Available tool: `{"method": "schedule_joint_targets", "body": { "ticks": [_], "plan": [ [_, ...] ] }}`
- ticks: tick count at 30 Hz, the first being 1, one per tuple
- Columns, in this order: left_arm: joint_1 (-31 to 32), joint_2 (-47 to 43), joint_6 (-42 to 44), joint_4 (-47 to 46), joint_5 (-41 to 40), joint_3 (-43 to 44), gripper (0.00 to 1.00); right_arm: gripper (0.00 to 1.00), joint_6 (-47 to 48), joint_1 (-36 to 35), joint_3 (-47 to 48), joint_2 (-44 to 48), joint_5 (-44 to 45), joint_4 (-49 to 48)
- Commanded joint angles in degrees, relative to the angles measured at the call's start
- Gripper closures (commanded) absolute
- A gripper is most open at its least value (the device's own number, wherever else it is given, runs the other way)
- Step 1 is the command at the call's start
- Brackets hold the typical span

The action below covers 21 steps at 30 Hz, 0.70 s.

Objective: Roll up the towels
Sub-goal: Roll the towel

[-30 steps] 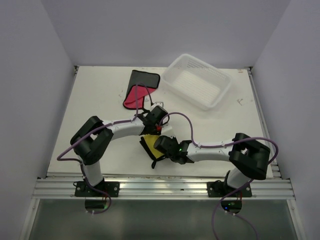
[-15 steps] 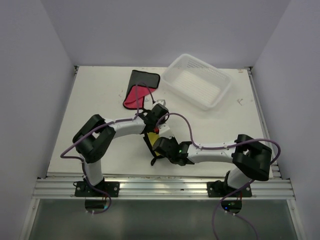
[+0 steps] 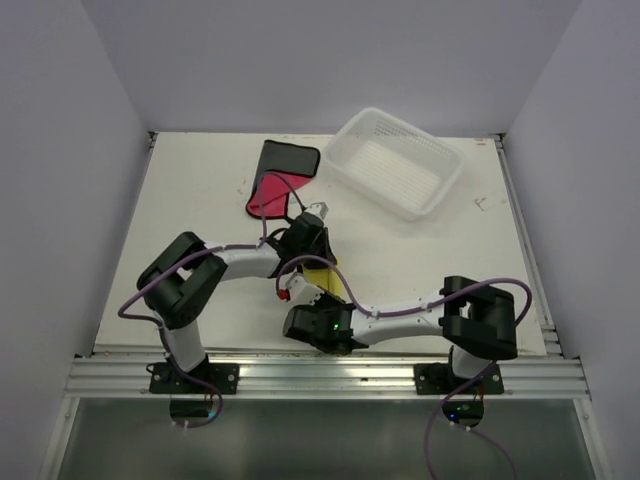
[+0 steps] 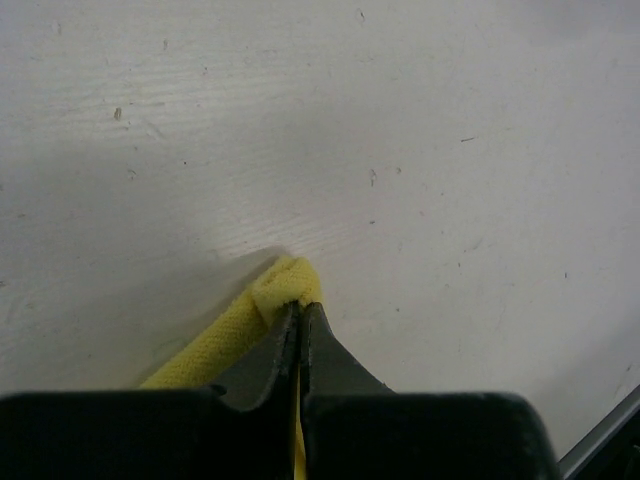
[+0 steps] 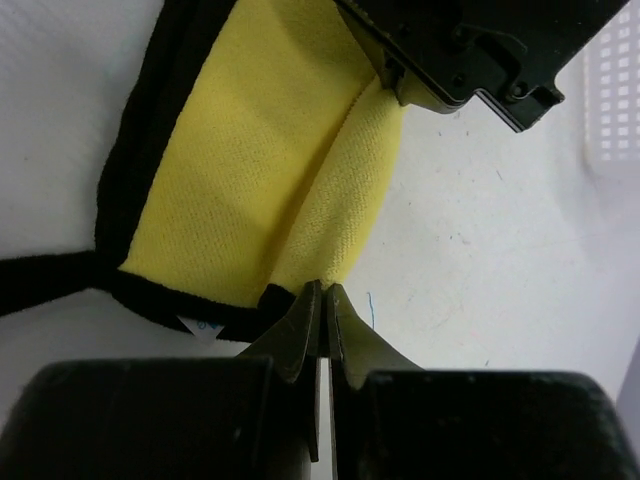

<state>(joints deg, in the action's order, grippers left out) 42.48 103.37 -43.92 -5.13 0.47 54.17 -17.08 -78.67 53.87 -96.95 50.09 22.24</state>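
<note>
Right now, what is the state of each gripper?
Left gripper: shut on the yellow towel.
Right gripper: shut on the same yellow towel.

Yellow microfibre towel with black hem (image 5: 225,170): lies on the surface, partly rolled. One long side is turned over into a soft ridge with the flat yellow face beside it. The black hem runs round the outer side and trails off as a thin black strip. One end of the ridge is pinched in the closed left gripper (image 4: 300,312), with a small fold bunched over its tips. The other end, at the hem, sits in the closed right gripper (image 5: 322,292).

Pink towel with black panel (image 3: 268,192): folded flat, beyond the left gripper and apart from both grippers.
</note>
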Motion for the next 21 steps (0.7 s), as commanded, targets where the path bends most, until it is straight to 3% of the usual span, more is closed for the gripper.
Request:
{"method": "schedule_joint_targets", "body": {
  "ticks": [1, 9, 21],
  "plan": [
    [-2.75, -2.47, -0.64, -11.91, -2.67, -2.05, 1.0, 1.0, 2.14, -4.2, 2.82, -2.1, 3.0, 3.33],
    [-3.54, -8.26, -0.9, -18.86, -0.91, -10.38, 1.0, 1.0, 1.17, -5.26, 4.84, -5.8, 5.73, 6.67],
    [-4.42, -11.44, -0.73, -24.05, 0.85, -16.29, 1.0, 1.0, 9.87, -9.65, 8.8, -14.85, 8.45, 10.19]
  ]
}}
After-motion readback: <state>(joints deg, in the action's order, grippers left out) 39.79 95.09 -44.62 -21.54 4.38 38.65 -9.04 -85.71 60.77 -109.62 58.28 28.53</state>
